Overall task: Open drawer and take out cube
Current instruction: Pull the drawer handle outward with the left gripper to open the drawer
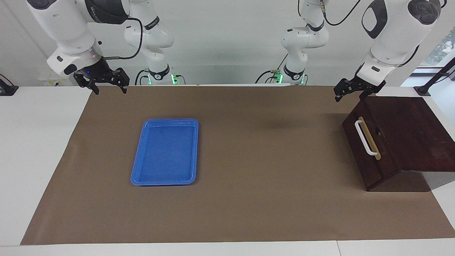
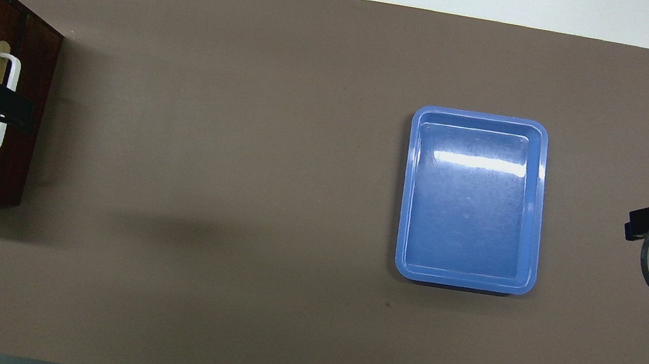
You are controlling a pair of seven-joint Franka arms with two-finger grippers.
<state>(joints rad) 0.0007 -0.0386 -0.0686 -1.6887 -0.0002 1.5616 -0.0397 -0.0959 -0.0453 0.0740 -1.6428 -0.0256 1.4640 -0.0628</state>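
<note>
The dark wooden box (image 1: 408, 128) stands at the left arm's end of the table. Its drawer (image 1: 369, 160) is shut, and a white bar handle (image 1: 365, 138) and a brass strip run across the front. The cube is hidden. My left gripper (image 1: 350, 94) hangs open in the air near the box's front, touching nothing. In the overhead view the left gripper (image 2: 10, 109) covers the handle (image 2: 13, 69) on the drawer (image 2: 35, 58). My right gripper (image 1: 110, 89) waits open and empty over the mat at the right arm's end, and shows there as the right gripper (image 2: 633, 224).
A flat blue plastic tray (image 1: 165, 122) lies empty on the brown mat (image 1: 266, 177), toward the right arm's end; its rim (image 2: 484, 117) shows from above. White table surface (image 1: 35, 142) borders the mat.
</note>
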